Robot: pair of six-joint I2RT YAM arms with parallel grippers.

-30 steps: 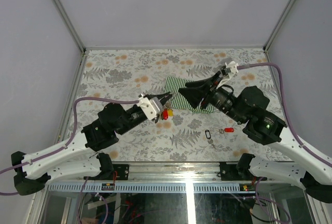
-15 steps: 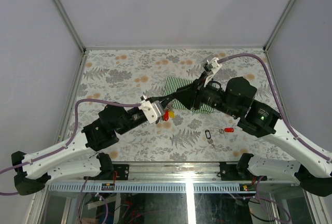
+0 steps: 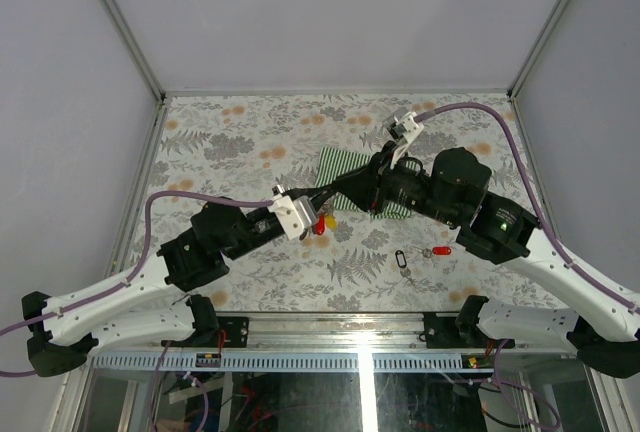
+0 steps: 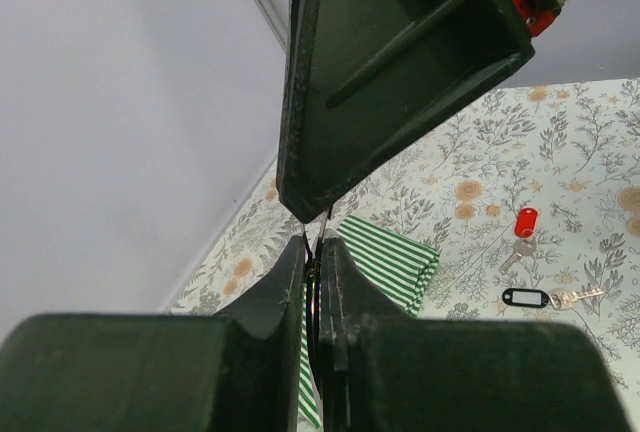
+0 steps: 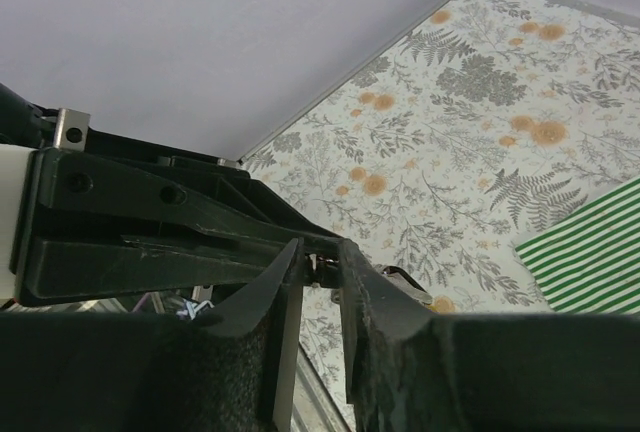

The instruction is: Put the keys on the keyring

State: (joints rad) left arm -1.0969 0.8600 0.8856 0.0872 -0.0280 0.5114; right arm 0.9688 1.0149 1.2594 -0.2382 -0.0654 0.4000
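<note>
My left gripper (image 3: 318,210) hangs over the middle of the table, shut on the thin keyring (image 4: 316,272). Red- and yellow-tagged keys (image 3: 322,222) dangle under it. My right gripper (image 3: 338,181) meets it tip to tip from the right. In the right wrist view the right gripper (image 5: 318,264) stands open by a narrow gap, with the left fingertips and the ring's wire between its fingers. Two loose keys lie on the table at front right, one with a black tag (image 3: 402,260) and one with a red tag (image 3: 440,250).
A green-and-white striped cloth (image 3: 352,188) lies folded under the right arm, just behind the grippers. The floral table (image 3: 230,142) ends at grey walls on the left, back and right. A purple cable (image 3: 480,112) loops above the right wrist.
The right arm has swung left to the left gripper's tip, and its jaws have narrowed around the ring. The left gripper has stayed shut on the keyring and barely shifted.
</note>
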